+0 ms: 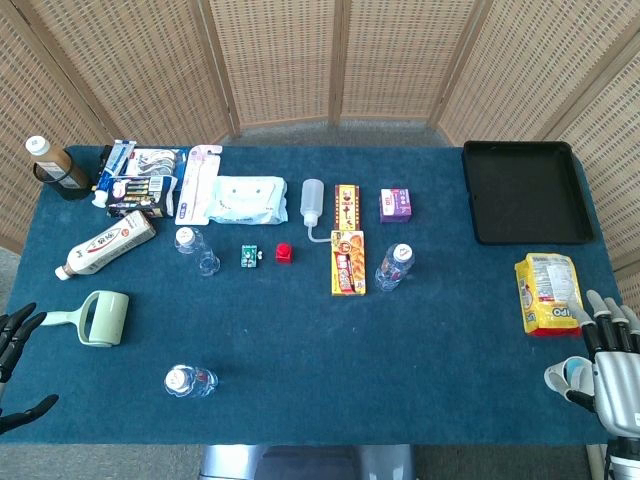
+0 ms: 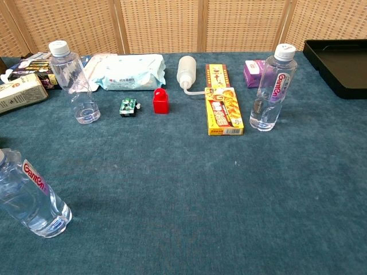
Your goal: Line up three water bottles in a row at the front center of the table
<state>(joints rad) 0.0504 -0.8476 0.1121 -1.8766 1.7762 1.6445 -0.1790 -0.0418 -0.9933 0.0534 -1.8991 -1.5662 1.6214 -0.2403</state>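
Three water bottles, front-left [image 1: 188, 381], mid-left [image 1: 197, 250] and mid-right [image 1: 394, 267], stand scattered on the counter [image 1: 300, 350], unaligned, while the left hand [image 1: 18, 330] and right hand [image 1: 605, 365] wait empty, fingers spread.

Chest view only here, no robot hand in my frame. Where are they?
Observer: The left robot hand is over the table's front-left corner, fingers apart, holding nothing.
Operator: And the other one?
Observer: The right robot hand is at the front right corner, empty, just in front of a yellow snack bag.
Operator: Anything close to my front-left bottle?
Observer: A green lint roller lies behind and left of that front-left bottle, not touching it.
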